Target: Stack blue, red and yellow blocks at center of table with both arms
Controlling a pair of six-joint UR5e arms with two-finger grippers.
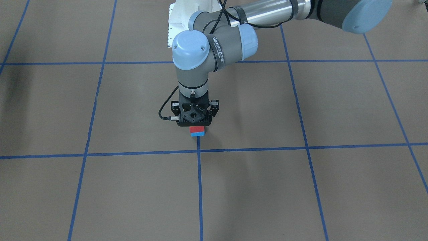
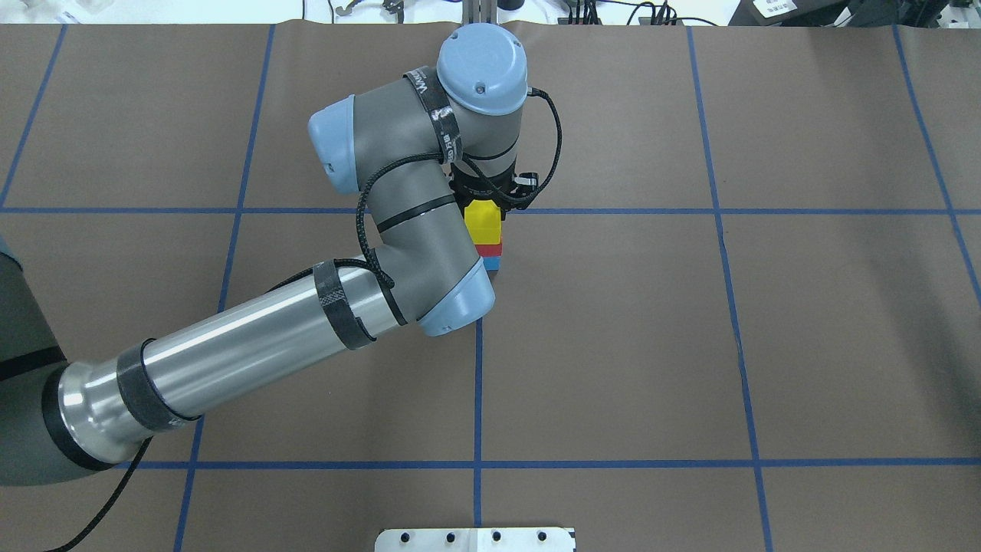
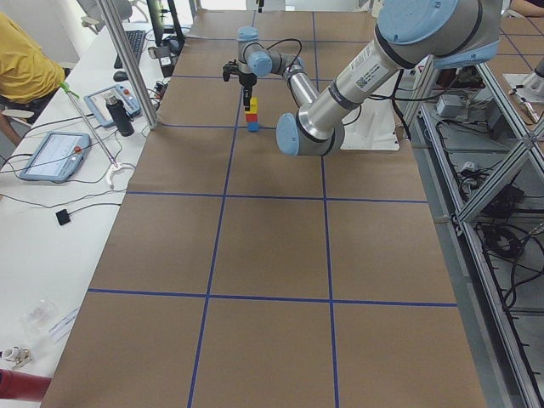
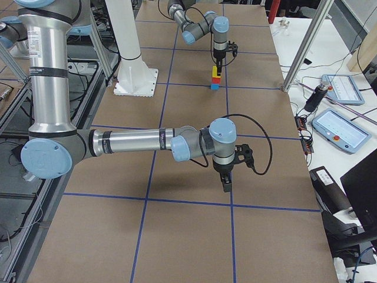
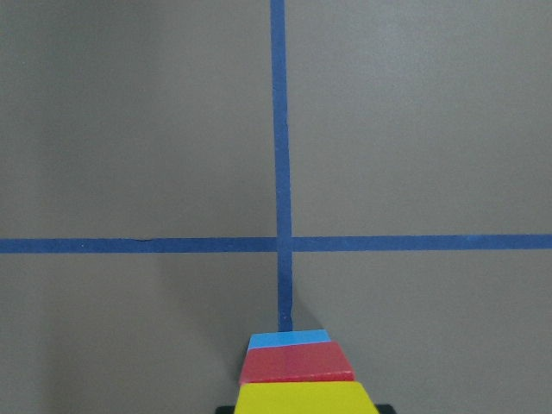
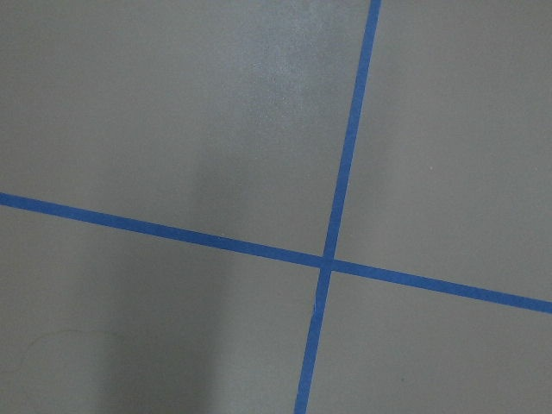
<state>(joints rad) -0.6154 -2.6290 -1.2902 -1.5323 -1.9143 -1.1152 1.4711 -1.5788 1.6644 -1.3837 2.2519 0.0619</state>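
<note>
A stack stands at the table's centre cross: blue block (image 1: 197,134) at the bottom, red block (image 1: 197,129) on it, yellow block (image 2: 484,218) on top. It also shows in the left wrist view, yellow (image 5: 302,398) over red (image 5: 297,364) over blue (image 5: 289,339). My left gripper (image 1: 195,122) points straight down onto the stack's top and looks shut on the yellow block, which rests on the red one. My right gripper (image 4: 227,184) hangs low over bare table far from the stack. It shows only in the exterior right view, so I cannot tell if it is open or shut.
Blue tape lines (image 2: 478,383) divide the brown table into squares. The robot's white base plate (image 2: 475,539) is at the near edge. A side desk with tablets (image 3: 55,153), a seated person (image 3: 21,59) and metal frame posts (image 3: 127,59) border the table.
</note>
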